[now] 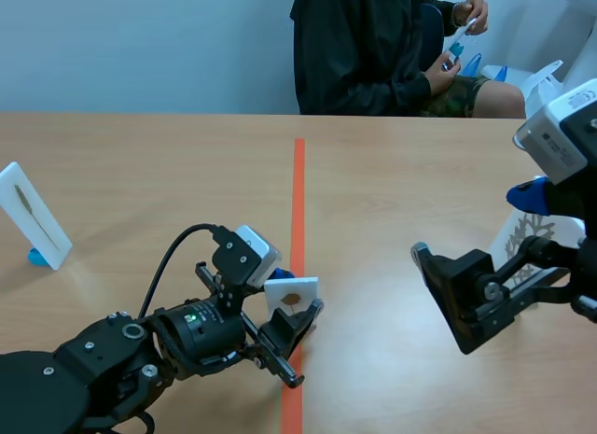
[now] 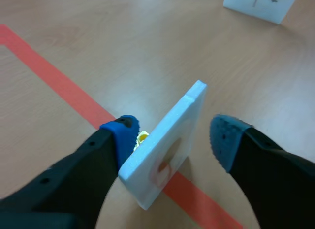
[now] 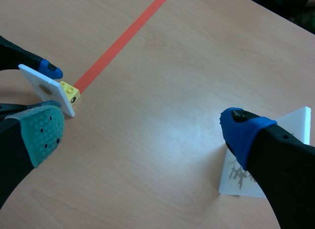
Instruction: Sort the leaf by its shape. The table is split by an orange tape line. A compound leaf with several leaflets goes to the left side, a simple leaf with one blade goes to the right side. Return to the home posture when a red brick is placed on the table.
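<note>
In the scene view, the left gripper (image 1: 297, 315) is seen low at the orange tape line (image 1: 298, 187). Its fingers are spread around a small white card with a single brown leaf blade (image 1: 291, 292), which stands upright on the line. The right gripper (image 1: 448, 294) is held over the right side of the wooden table (image 1: 168, 163), fingers parted and empty. Behind it, a white card with a branching compound leaf (image 1: 528, 236) is partly hidden. A white card with a slim leaf (image 1: 34, 215) is propped at the far left. A person in dark clothing (image 1: 359, 47) is seated across the table.

In the left wrist view, the small card is framed between the fingers. One blue pad (image 2: 123, 133) lies just beside its back, near a yellow block (image 2: 142, 138); contact cannot be told. The other pad is clear of its face.

In the right wrist view, nothing is pinched between the wide-spread fingers. The compound-leaf card is partly covered by the blue-padded finger (image 3: 241, 133).
</note>
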You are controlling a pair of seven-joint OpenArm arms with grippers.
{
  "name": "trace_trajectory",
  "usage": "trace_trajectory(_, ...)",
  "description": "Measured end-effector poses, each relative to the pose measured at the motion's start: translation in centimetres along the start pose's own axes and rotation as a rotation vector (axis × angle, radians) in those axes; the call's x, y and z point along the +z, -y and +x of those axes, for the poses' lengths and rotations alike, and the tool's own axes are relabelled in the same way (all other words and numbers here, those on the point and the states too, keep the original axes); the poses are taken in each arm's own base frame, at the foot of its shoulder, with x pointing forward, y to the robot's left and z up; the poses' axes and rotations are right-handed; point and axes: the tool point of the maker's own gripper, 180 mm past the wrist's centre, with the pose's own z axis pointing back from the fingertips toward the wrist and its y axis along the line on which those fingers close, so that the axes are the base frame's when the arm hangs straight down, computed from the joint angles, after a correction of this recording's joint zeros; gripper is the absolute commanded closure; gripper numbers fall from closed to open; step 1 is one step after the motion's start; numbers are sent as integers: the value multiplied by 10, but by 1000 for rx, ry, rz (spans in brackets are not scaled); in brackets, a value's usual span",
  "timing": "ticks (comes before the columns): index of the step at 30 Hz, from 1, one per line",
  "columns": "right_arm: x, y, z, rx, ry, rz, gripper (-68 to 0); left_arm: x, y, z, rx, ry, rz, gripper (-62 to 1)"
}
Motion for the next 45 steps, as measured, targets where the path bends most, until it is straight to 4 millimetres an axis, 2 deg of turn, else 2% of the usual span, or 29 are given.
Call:
trace_trajectory(3,0,0,0,0,0,0,-679,0,0,0,0,0,0,-253)
trace_trajectory(8,0,0,0,2,-1,-1,-679,0,0,0,0,0,0,-162)
trace_trajectory(17,0,0,0,2,-1,-1,-679,0,0,0,0,0,0,-39)
trace_trajectory(22,0,0,0,2,-1,-1,-679,1,0,2,-11,-6,-2,-38)
trace_trajectory(26,0,0,0,2,-1,-1,-679,8,-4,19,-54,-4,1,-38)
trace_trajectory(31,0,0,0,2,-1,-1,-679,35,-31,61,-30,69,98,-38)
trace_trajectory(34,0,0,0,2,-1,-1,-679,58,-54,74,-17,86,183,-38)
trace_trajectory(37,0,0,0,3,-2,-1,-679,82,-75,66,2,53,275,-38)
trace_trajectory(42,0,0,0,2,-1,-1,-679,126,-105,45,140,51,422,-38)
trace_trajectory(45,0,0,0,2,-1,-1,-679,151,-123,40,199,68,505,-38)
